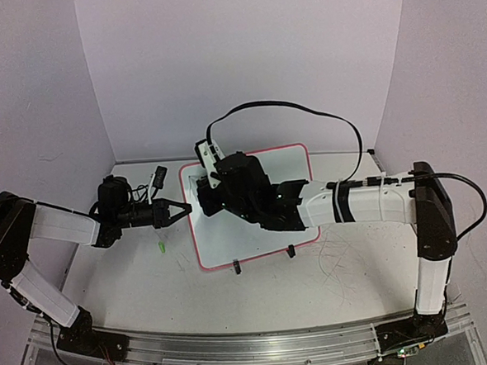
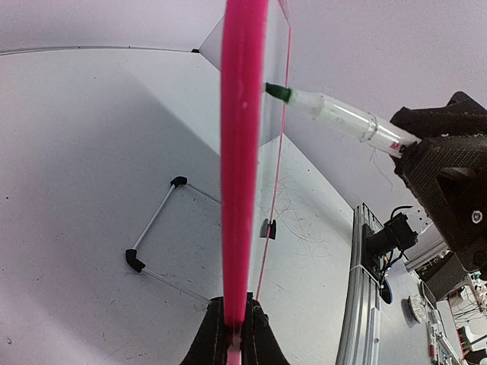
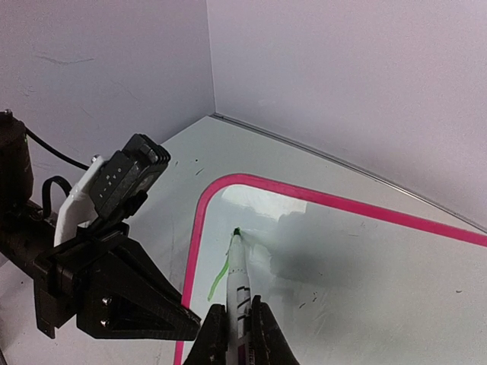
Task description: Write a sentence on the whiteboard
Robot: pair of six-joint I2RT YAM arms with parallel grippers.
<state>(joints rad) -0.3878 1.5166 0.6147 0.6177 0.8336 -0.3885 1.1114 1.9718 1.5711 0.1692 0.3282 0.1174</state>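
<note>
In the middle of the top view, the whiteboard (image 1: 249, 240) sits on the worktop (image 1: 151, 296). The left end effector (image 1: 184, 210) is clamped tight on its pink left rim. The right end effector (image 3: 239, 338) grips a green marker (image 3: 238, 266), whose tip rests against the board's upper-left corner above a short green stroke (image 3: 219, 279).

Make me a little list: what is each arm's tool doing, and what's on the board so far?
Left tool: shut on the left edge of the small white whiteboard with a pink-red rim
Right tool: shut on the clear marker with a green tip
Marker tip: at the board's surface, near a corner
Writing: one short green stroke visible
Table: small green piece lying left of the board
</note>
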